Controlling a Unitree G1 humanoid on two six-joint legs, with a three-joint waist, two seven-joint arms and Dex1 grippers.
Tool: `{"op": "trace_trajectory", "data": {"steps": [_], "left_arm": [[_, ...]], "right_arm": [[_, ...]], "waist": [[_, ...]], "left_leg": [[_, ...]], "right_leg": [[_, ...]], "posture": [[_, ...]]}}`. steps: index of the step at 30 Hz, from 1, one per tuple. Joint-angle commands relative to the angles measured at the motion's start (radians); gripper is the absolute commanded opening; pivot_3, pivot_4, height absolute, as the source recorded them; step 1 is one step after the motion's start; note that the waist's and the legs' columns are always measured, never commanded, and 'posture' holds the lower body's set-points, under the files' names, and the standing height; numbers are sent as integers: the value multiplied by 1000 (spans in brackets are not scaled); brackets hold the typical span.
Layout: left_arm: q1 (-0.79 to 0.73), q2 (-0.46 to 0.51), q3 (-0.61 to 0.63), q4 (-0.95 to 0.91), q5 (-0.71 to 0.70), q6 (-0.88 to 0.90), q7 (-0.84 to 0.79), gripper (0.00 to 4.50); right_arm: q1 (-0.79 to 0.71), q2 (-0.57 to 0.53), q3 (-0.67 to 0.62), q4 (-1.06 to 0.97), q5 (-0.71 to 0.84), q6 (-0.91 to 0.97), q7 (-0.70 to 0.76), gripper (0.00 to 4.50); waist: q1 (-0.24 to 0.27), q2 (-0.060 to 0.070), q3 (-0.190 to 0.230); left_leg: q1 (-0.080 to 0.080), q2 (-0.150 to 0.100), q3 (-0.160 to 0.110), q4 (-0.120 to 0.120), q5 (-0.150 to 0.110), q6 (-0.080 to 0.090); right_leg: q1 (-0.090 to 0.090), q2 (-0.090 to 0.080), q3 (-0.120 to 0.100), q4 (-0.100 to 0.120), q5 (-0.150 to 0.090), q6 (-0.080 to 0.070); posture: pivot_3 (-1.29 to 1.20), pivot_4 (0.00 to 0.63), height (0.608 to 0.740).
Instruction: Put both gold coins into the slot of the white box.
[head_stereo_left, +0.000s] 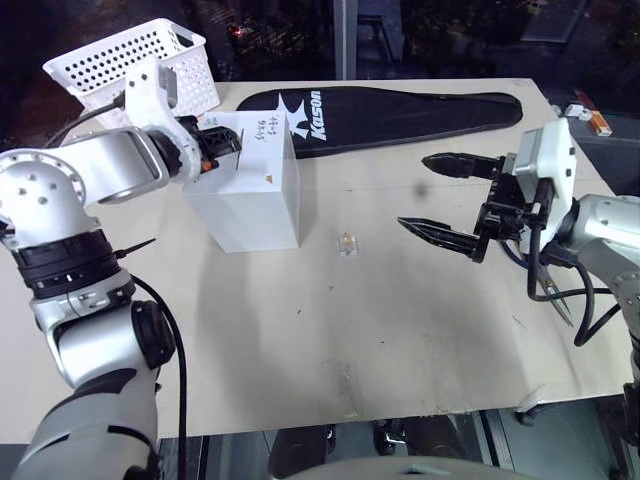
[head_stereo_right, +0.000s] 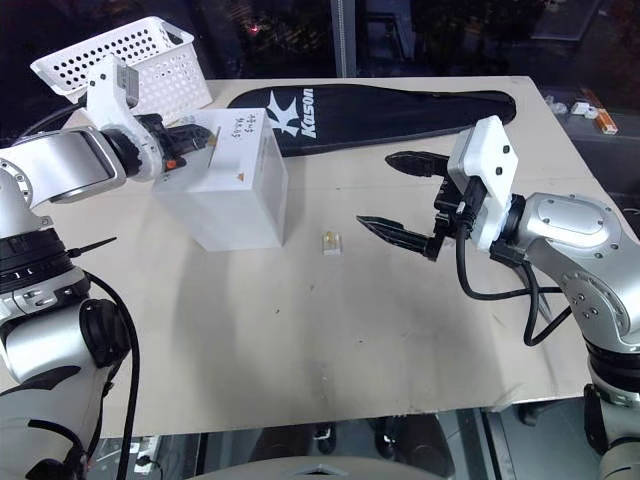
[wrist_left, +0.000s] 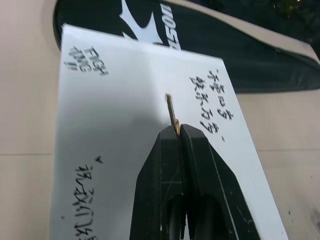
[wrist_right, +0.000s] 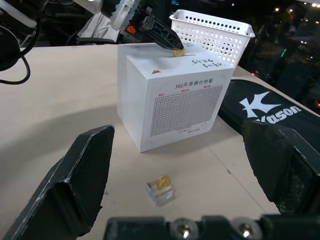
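While the left gripper (wrist_left: 177, 131) pinches one gold coin (wrist_left: 171, 111) edge-on over the top of the white box (head_stereo_left: 250, 195), the right gripper (head_stereo_left: 440, 197) hovers wide open and empty; the other coin (wrist_right: 162, 186) lies on the table (head_stereo_left: 400, 330) beside the box.

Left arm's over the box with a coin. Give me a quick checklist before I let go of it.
1. Left gripper shut on the coin: ok.
2. Coin edge-on, tip at the box top: ok.
3. Coin in line with the slot: cannot tell, the slot is not clear under the coin.
4. Box upright on the table: ok.
5. Second coin waiting on the table to the right of the box: ok.
6. Right gripper open, away from the box: ok.
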Motion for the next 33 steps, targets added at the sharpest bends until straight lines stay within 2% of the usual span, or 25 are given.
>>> {"op": "trace_trajectory", "data": {"steps": [1, 11, 12, 13, 15, 18, 22, 27, 30, 32, 33], "left_arm": [[-34, -17, 30, -6, -1, 56, -3, 0], [5, 6, -48, -134, 139, 84, -104, 0], [9, 0, -44, -144, 145, 86, -114, 564], [10, -13, -31, -152, 148, 86, -118, 822], [8, -29, -5, -163, 161, 74, -124, 1831], [-4, -44, 56, -175, 166, 38, -142, 3105], [12, -3, 165, -193, 163, -49, -212, 3105], [173, 74, 246, -308, 145, -179, -402, 3105], [417, 114, 359, -485, -56, -149, -659, 3105], [555, 148, 387, -583, -117, -157, -780, 3105], [620, 163, 401, -617, -138, -164, -830, 3638]], "right_arm": [[-6, 1, -31, -29, 1, -18, -6, 4443], [-13, 2, -24, -28, -1, -17, -11, 4443], [-15, 3, -22, -26, -2, -17, -11, 4500], [-17, 3, -20, -25, -3, -17, -11, 4500], [-18, 4, -17, -23, -5, -14, -12, 4500], [-15, 4, -13, -24, -8, -9, -14, 4500], [-19, 21, 30, -17, -38, 5, -39, 4500], [-36, 84, 131, 28, -107, 47, -98, 4500], [-64, 160, 238, 144, -223, 73, -184, 4500], [-79, 202, 268, 204, -267, 69, -205, 4500], [-87, 228, 273, 228, -271, 79, -212, 4500]], "waist": [[1, 0, 0], [1, 0, 0], [1, 0, 0], [1, 0, 0], [2, 0, 0], [2, 0, 0], [-3, 0, 0], [-16, 0, 0], [-21, 0, -1], [-23, -2, -1], [-23, -2, -1]], "left_leg": [[0, 0, 0, 0, 0, 0], [0, 0, 0, 0, 0, 0], [0, 0, 0, 0, 0, 0], [0, 0, 0, 0, 0, 0], [0, 0, 0, 0, 0, 0], [0, 0, 0, 0, 0, 0], [0, 0, 0, 0, 0, 0], [1, 0, 1, 0, 0, 0], [0, 0, 1, 0, 0, 0], [0, 0, 1, 1, 0, 0], [0, 0, 1, 1, 0, 0]], "right_leg": [[0, 0, 0, 0, 0, 0], [0, 0, 0, 0, 0, 0], [0, 0, 0, 0, 0, 0], [0, 0, 0, 0, 0, 0], [0, 0, 0, 0, 0, 0], [0, 0, 0, 0, 0, 0], [0, 0, 0, 1, 0, 0], [0, -1, 0, 1, 0, 0], [0, -2, 0, 0, 0, 0], [0, -2, 0, 0, 0, 0], [0, -2, -1, 0, 0, 0]], "posture": [[0, 150, 738], [0, 150, 738], [0, 150, 738], [0, 150, 738], [0, 150, 738], [0, 150, 738], [0, 150, 738], [0, 150, 738], [0, 150, 738], [0, 150, 738], [0, 150, 738]]}}
